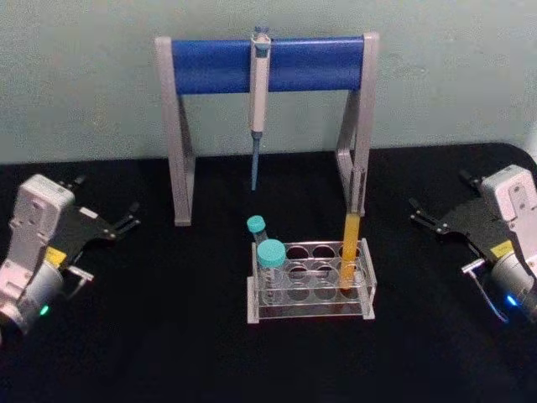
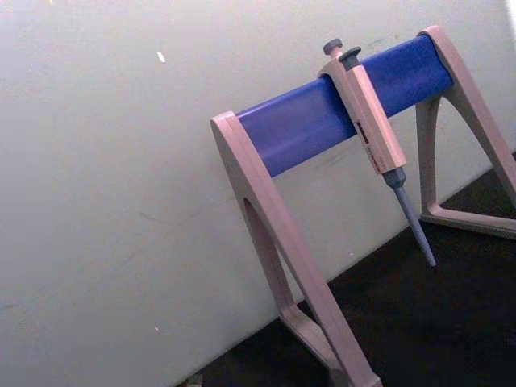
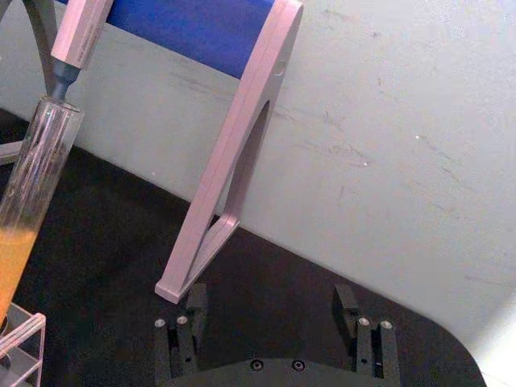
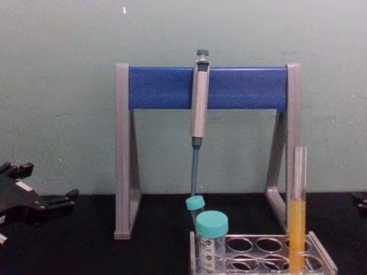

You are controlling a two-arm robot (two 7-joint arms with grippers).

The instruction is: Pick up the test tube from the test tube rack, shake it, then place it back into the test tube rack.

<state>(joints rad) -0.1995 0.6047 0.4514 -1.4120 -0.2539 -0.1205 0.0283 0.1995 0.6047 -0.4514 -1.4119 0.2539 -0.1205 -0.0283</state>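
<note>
The test tube (image 1: 350,250) stands upright in the right end of the test tube rack (image 1: 315,313), with orange-yellow liquid in its lower half. It rises tall in the chest view (image 4: 297,217) above the rack's rim (image 4: 324,255). It also shows in the right wrist view (image 3: 32,185), beside a corner of the rack (image 3: 20,334). My left gripper (image 1: 130,217) is held open above the table far left of the rack, as the chest view also shows (image 4: 49,183). My right gripper (image 1: 417,211) lies open to the rack's right, its fingers (image 3: 187,326) spread wide with nothing between them.
A grey-and-blue pipette stand (image 1: 264,65) spans the table behind the rack, with a pipette (image 1: 258,109) hanging from its bar. Two teal-capped tubes (image 1: 270,260) sit in the rack's left end. Black tabletop lies between each gripper and the rack.
</note>
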